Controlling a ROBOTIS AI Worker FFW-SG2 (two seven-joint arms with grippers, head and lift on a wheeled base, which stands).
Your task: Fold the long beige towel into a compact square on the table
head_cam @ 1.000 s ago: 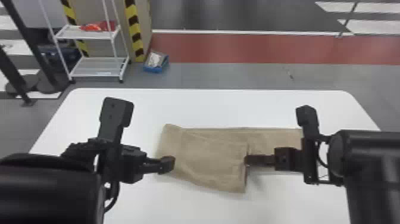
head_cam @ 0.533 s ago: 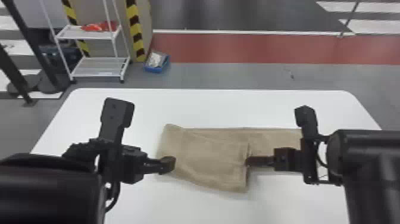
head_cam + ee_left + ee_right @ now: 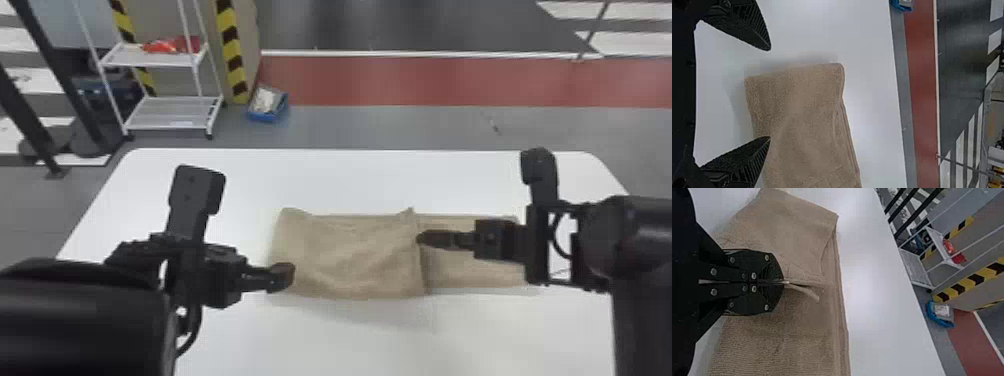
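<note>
Moved up the frame since the earlier view: right gripper, right of centre, clenched on the upper layer's edge of the beige towel, that layer drawn up with it. Left gripper, lower left, fingers spread, near the towel's left end. Towel, centre, part-folded, single stretch running right. White table, beneath. Blue bin, upper left, on the floor. White rack, upper left, holding red items

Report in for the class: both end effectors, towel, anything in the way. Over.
Left black end effector open at folded end. Right black end effector shut on upper layer's edge. Long beige cloth towel part-folded, right section uncovered. Left finger overhangs towel.
</note>
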